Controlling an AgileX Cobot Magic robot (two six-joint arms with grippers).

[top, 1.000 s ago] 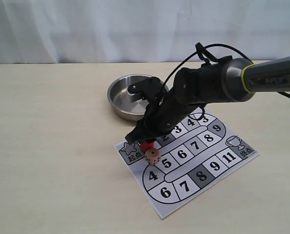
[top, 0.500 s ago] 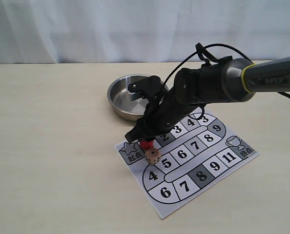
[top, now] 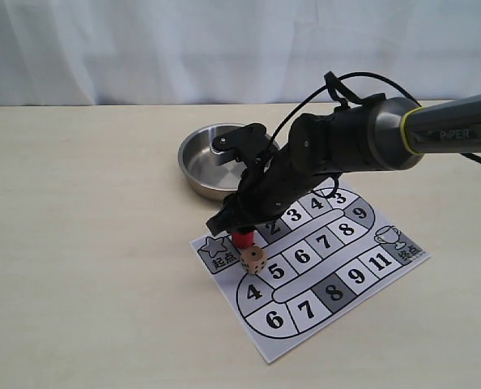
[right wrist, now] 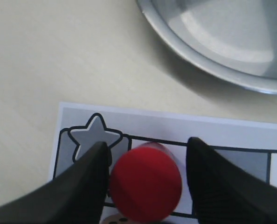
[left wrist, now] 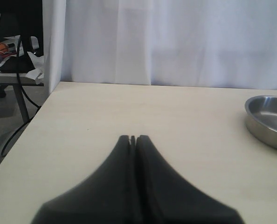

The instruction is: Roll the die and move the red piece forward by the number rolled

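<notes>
The red piece (top: 242,239) stands upright on the board's first square, beside the star square. My right gripper (top: 241,228) hangs just over it, open. In the right wrist view the red piece (right wrist: 145,184) sits between the fingers of the right gripper (right wrist: 148,145): one finger is against its side and a gap shows at the other. The tan die (top: 253,259) rests on the board right next to the red piece, and only its edge (right wrist: 111,219) shows in the right wrist view. My left gripper (left wrist: 133,138) is shut and empty above bare table.
The paper game board (top: 338,267) with numbered squares lies on the table. A steel bowl (top: 212,166) stands just behind it, under the right arm, and also shows in both wrist views as the bowl (left wrist: 269,119) and the bowl (right wrist: 213,46).
My right gripper has risen slightly, so more of the red piece shows beneath it. The die and the board have not moved.
</notes>
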